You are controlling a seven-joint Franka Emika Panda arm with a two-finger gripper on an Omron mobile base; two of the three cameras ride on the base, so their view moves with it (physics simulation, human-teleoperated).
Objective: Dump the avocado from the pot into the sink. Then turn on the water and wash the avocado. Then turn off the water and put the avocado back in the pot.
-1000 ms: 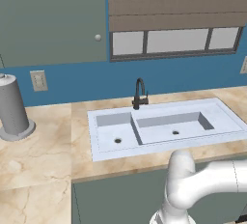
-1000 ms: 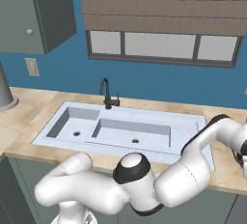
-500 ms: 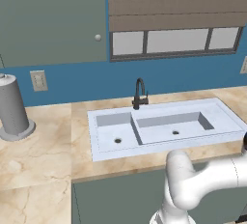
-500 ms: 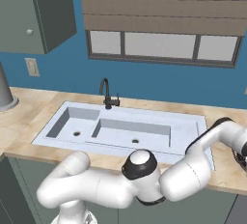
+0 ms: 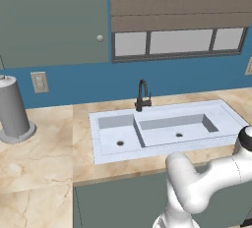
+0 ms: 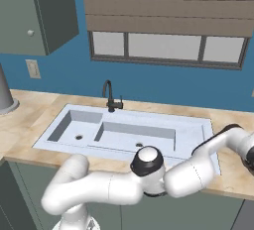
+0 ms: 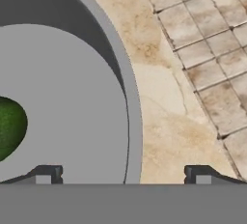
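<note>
While the avocado [image 7: 8,127] lies on the pot's [image 7: 72,102] flat grey floor at the left edge of the hand view, no part of the task reads as done. The tool [image 7: 123,172] is released, its two dark tips spread wide at the bottom of that view, one over the pot floor, the other over the marbled surface [image 7: 164,121]; the pot's rim runs between them, nothing is grasped, and I cannot tell whether either tip touches the pot. Grey tiled floor [image 7: 212,35] shows at the upper right of the hand view, so the pot seems to sit near the surface's edge. In the base views the sink [image 5: 162,131] sits mid-frame, both basins bare, each with a small dark drain; the black faucet [image 5: 142,94] stands behind the divider with no water visible. A grey cylinder [image 5: 12,109] stands on the surface at far left of the left base view. The arm reaches off toward the right edge of both base views, overlapping the sink's front edge in the right one. Judgement: the first step is in hand, an approach to grip the pot rim. Left: carry and tip the pot over the sink, run water, wash, shut water, return avocado to pot.
</note>
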